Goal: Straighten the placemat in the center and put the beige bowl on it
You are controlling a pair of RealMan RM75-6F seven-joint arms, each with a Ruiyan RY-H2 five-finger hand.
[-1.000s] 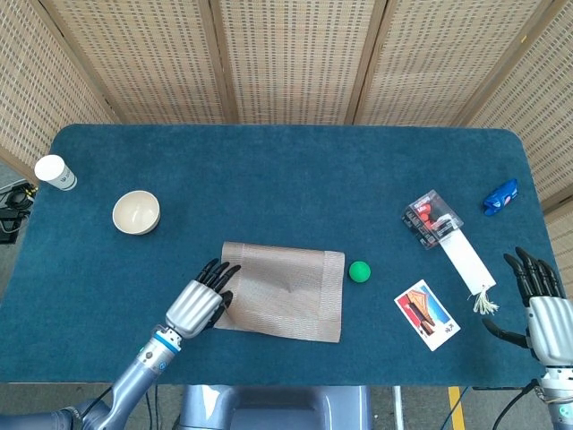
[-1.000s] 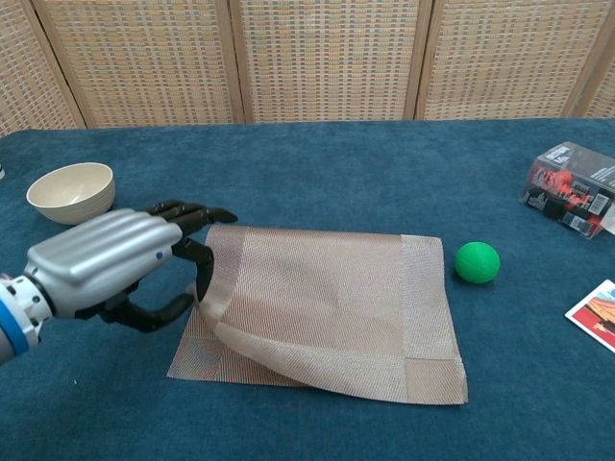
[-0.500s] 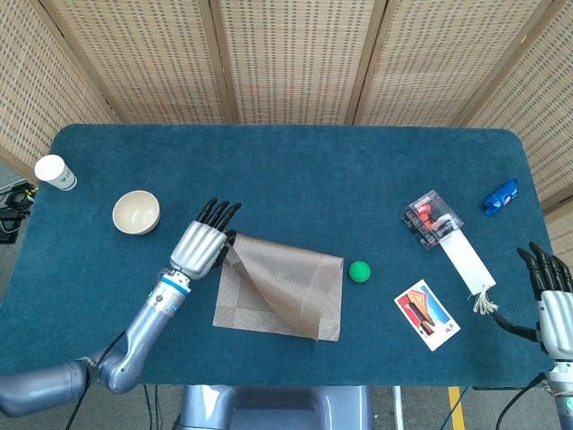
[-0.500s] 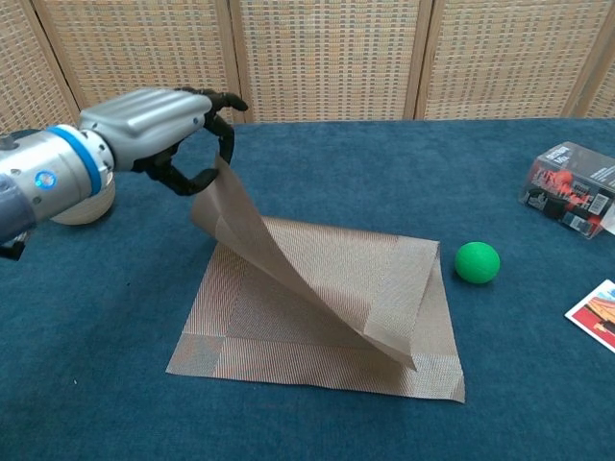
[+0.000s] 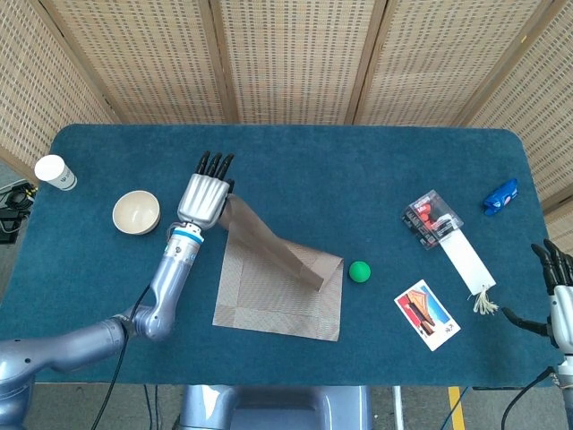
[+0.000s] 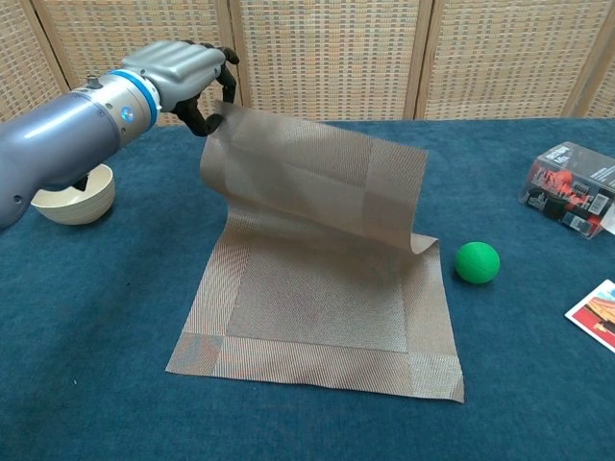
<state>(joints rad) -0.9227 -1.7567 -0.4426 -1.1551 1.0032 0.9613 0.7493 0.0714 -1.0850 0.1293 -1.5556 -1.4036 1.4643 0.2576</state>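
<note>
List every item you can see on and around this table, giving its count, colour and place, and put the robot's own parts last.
placemat: 1, beige-brown, table centre, far half lifted
bowl: 1, beige, left side
paper cup: 1, white, far left edge
ball: 1, green, right of the placemat
packet: 1, red and black, right side
white strip: 1, beside the packet
card: 1, orange and white, front right
blue object: 1, far right
table: 1, dark blue cloth
left hand: 1, silver, pinches the placemat's corner
right hand: 1, silver, right edge, holds nothing
</note>
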